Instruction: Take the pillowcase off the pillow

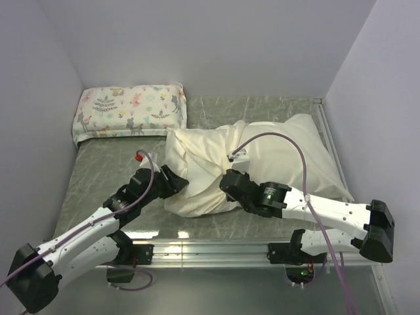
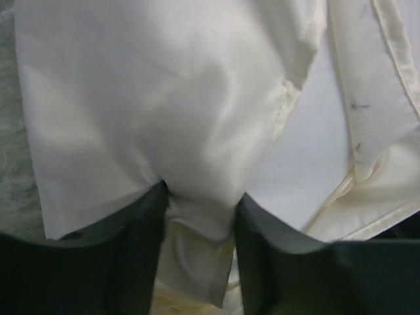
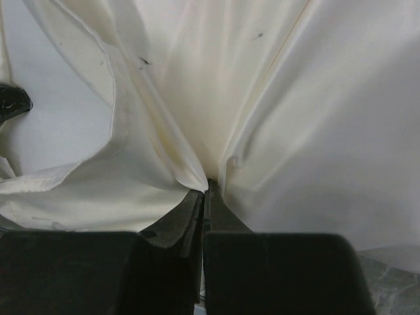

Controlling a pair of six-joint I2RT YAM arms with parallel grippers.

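The cream pillowcase (image 1: pixel 210 164) lies bunched mid-table around the white pillow (image 1: pixel 308 147), whose whiter surface shows in the opening at the left. My left gripper (image 1: pixel 176 180) is at the bundle's left side; in the left wrist view it (image 2: pixel 200 216) is closing on a thick bunch of the pillowcase (image 2: pixel 164 111), which lies between the fingers. The whiter pillow (image 2: pixel 308 164) shows past a stitched hem. My right gripper (image 1: pixel 230 182) is at the bundle's near side; in the right wrist view it (image 3: pixel 207 187) is shut on a thin fold of the pillowcase (image 3: pixel 262 98). The pillow (image 3: pixel 59 125) shows on the left.
A smaller floral animal-print pillow (image 1: pixel 130 110) lies at the back left corner. The grey marbled table (image 1: pixel 105 170) is enclosed by pale walls on three sides, with a metal rail (image 1: pixel 210 249) along the near edge.
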